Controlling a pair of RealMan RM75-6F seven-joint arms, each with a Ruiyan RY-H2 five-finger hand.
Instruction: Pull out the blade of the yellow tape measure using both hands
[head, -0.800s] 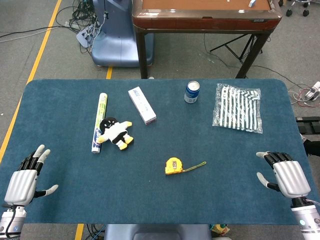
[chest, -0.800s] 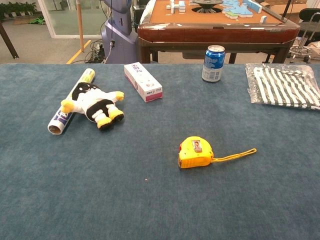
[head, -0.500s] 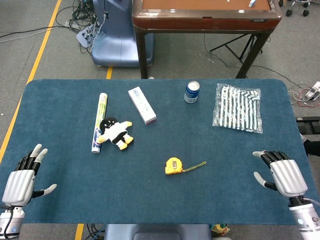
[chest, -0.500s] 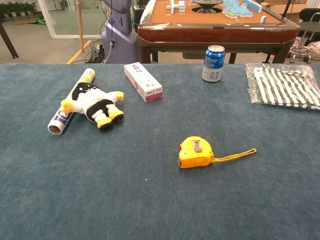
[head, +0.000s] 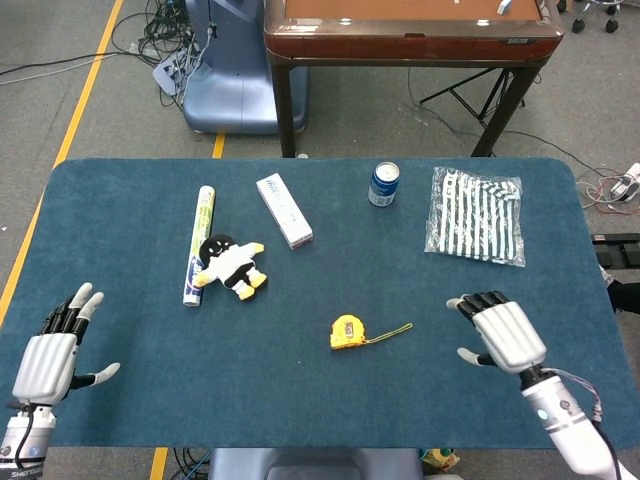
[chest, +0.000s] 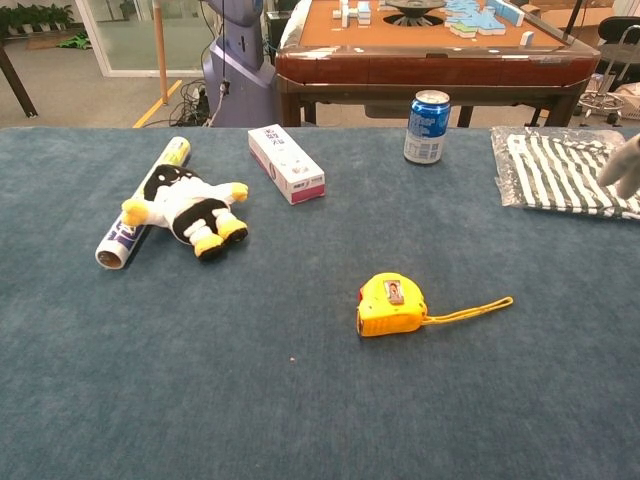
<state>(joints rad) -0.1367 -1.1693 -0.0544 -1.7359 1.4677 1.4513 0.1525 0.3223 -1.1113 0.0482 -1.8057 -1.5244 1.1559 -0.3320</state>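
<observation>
My right hand (head: 503, 335) has swung in from the table's right edge toward the middle, fingers spread and holding nothing; its tip now shows at the right rim of the chest view. My left hand (head: 47, 362) stays near the left edge, also spread and empty. The tape (head: 346, 331) lies untouched mid-table, strap (head: 393, 331) trailing toward my right hand. I judge the reach has begun; no grasp yet.

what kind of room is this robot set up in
Probably a lab or workshop corner, not a home: loose cables on a bare floor, yellow floor tape, and a mahjong-style game table behind the blue-covered table.
</observation>
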